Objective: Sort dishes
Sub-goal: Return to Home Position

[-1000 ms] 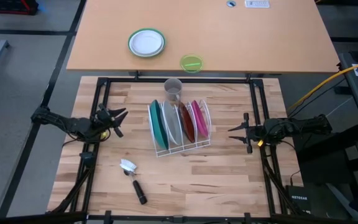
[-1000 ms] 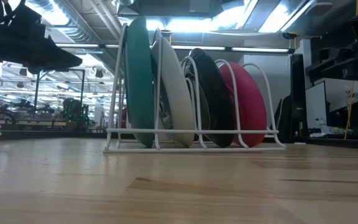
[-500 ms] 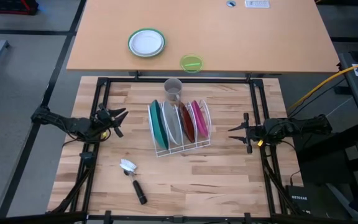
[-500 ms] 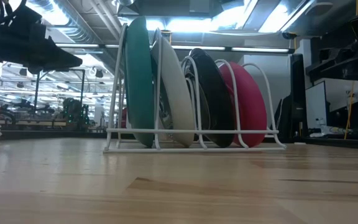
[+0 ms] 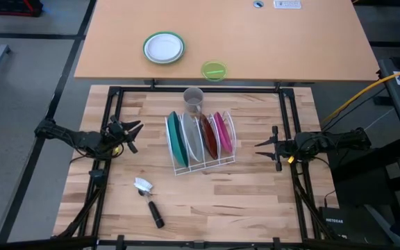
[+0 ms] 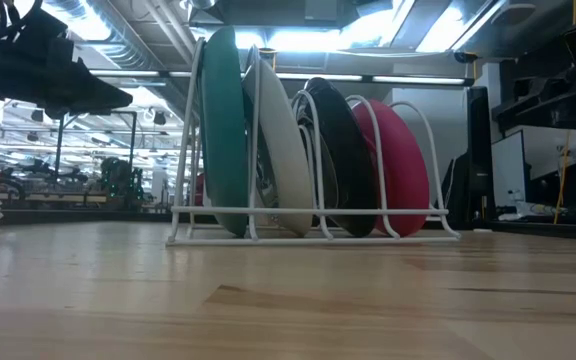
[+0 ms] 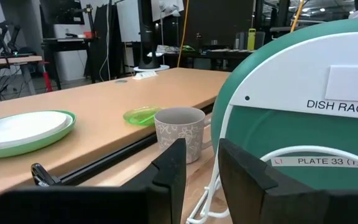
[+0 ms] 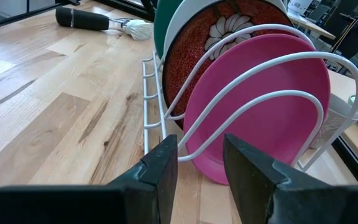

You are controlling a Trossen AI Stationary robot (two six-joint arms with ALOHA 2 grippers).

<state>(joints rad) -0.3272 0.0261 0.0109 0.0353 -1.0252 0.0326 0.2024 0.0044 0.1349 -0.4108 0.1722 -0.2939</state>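
Four plates stand on edge in a white wire dish rack (image 5: 203, 165) at the table's middle: teal-green (image 5: 177, 139), white (image 5: 193, 138), dark red with pale flower marks (image 5: 209, 137) and magenta pink (image 5: 222, 132). They also show in the low view (image 6: 308, 150); the right wrist view shows the pink plate (image 8: 260, 106) and the red one (image 8: 210, 50). My left gripper (image 5: 132, 136) is open, left of the rack. My right gripper (image 5: 261, 146) is open, right of the rack. Both touch nothing.
A grey patterned cup (image 5: 193, 101) stands just behind the rack. A dish brush (image 5: 148, 198) lies at the near left. On the tan table behind are a small green-rimmed white plate (image 5: 164, 48) and a small lime-green dish (image 5: 214, 70).
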